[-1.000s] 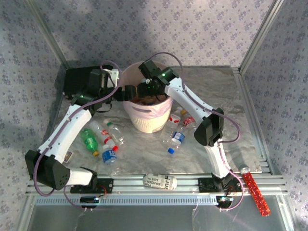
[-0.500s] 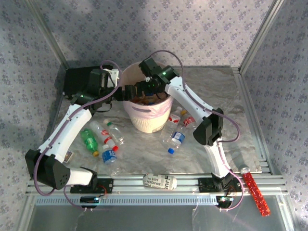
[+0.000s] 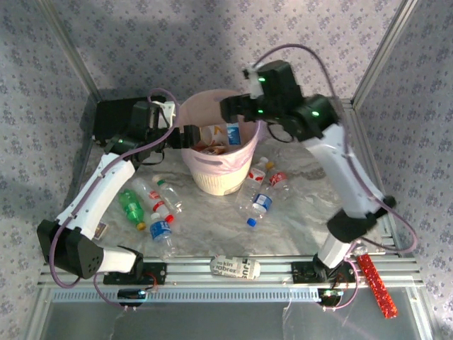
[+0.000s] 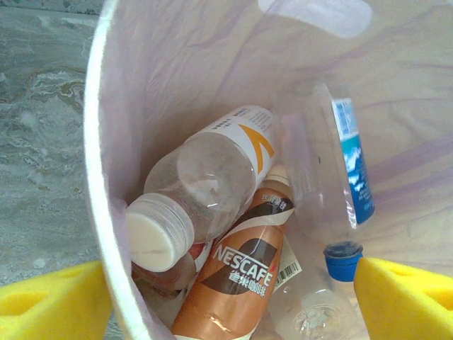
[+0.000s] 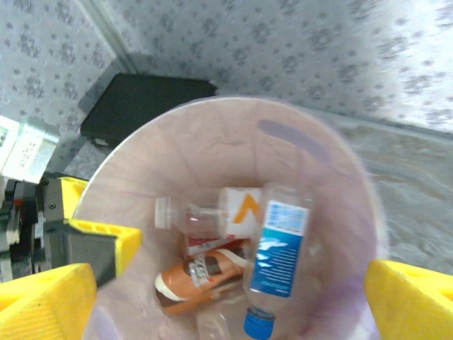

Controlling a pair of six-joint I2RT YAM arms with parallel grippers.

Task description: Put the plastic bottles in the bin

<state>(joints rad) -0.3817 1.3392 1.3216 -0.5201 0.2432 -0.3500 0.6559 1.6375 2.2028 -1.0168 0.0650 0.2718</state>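
Blue-label bottle (image 5: 277, 258) lies in the bin (image 3: 216, 177); right gripper (image 3: 233, 108) and left gripper (image 3: 190, 134) spread, empty; your next grab is probably a table bottle (image 3: 262, 202).

The grey marbled table (image 3: 304, 212) carries the bin (image 3: 216, 180), upright near the middle, and a black case (image 3: 113, 120) flat at the far left corner. Left of the bin lie a green bottle (image 3: 132, 207) and three clear bottles (image 3: 161, 228) close together, and right of it three labelled bottles (image 3: 259, 204). A white packet (image 3: 236, 267) lies on the near rail (image 3: 184, 269), and a red bottle (image 3: 375, 283) lies at the near right edge.
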